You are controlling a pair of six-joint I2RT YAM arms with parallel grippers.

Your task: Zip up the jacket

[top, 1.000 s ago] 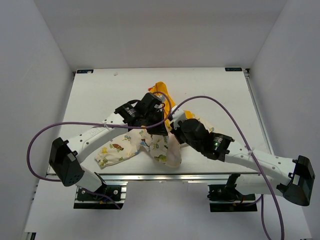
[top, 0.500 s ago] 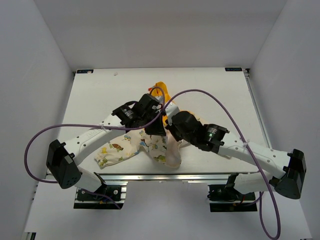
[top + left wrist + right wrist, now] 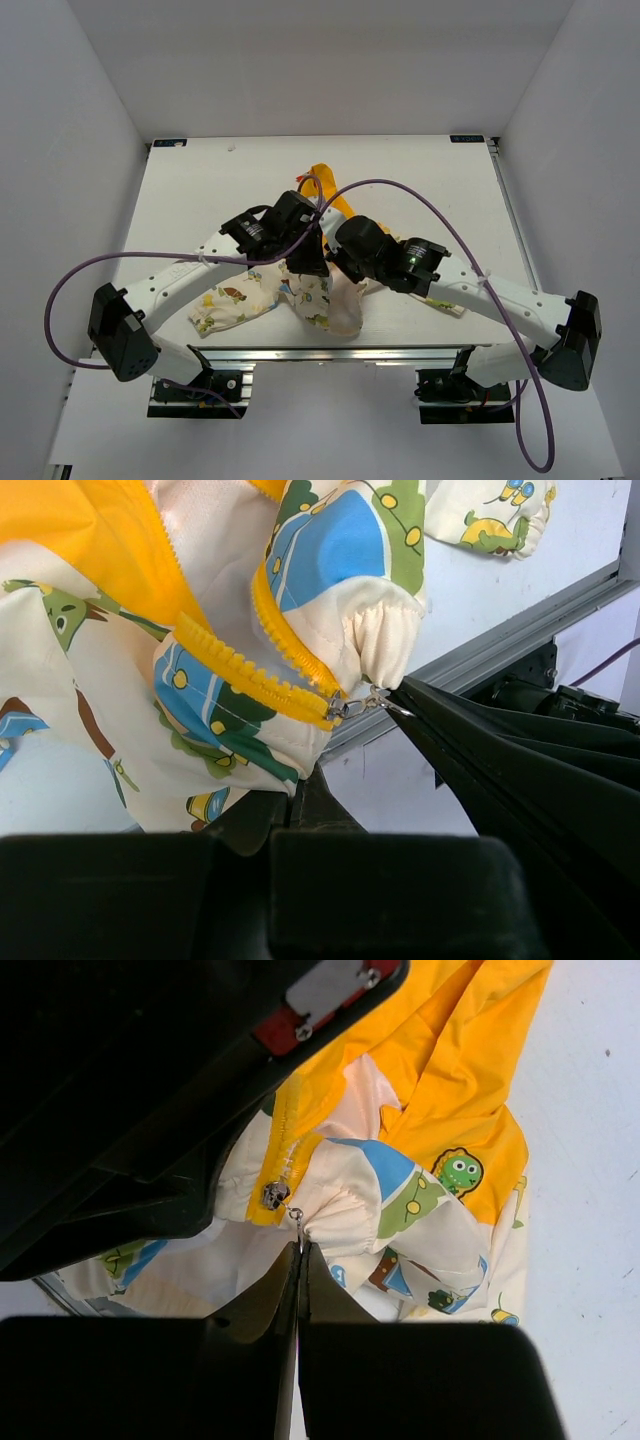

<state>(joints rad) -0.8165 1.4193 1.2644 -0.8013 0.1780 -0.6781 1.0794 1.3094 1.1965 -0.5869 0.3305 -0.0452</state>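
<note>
Nearest my bases, the jacket (image 3: 320,300) lies bunched on the table (image 3: 200,180), around the middle and towards the near edge. One printed sleeve (image 3: 225,305) trails out to 8 o'clock. Just beyond, both my tools meet over the hem. My left gripper (image 3: 300,792) is closed on the bottom edge of the cloth, just beside the foot of the zipper; I judge it is there to anchor the hem. My right gripper (image 3: 298,1250) is pinched tight on the small metal pull tab (image 3: 296,1222), which hangs from the slider (image 3: 275,1196). The slider sits right at the hem. In my left wrist view the two yellow rows of teeth (image 3: 240,670) run away from it apart and meet only at the slider. So I judge that the ends are joined and the pull is in hand, but almost the whole run is left to close. Farther off, at 12 o'clock, lies the yellow hood (image 3: 325,180), the end towards which the slider has to travel.
</note>
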